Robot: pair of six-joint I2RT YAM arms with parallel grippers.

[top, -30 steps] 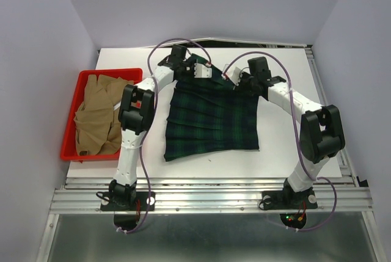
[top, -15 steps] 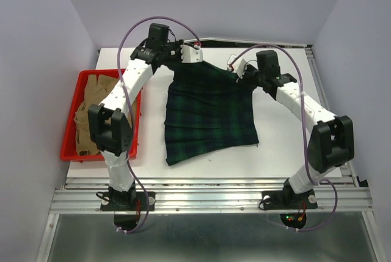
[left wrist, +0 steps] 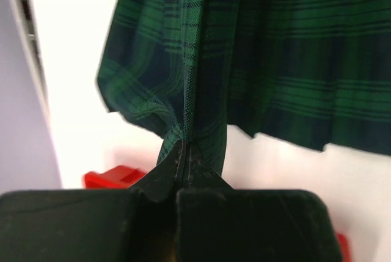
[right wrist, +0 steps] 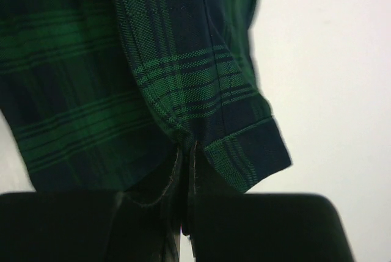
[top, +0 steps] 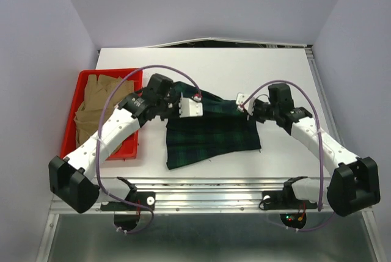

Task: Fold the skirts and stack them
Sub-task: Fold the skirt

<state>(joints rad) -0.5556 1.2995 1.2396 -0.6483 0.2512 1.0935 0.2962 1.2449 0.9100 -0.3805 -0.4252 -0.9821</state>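
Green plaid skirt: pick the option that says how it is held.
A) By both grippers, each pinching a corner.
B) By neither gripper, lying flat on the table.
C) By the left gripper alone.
A: the wrist views show the left gripper and the right gripper each shut on fabric of the green plaid skirt.

Right gripper (right wrist: pixel 185 164) clamped on a corner of green-and-navy plaid skirt (right wrist: pixel 122 66), above white table (right wrist: pixel 324 60).
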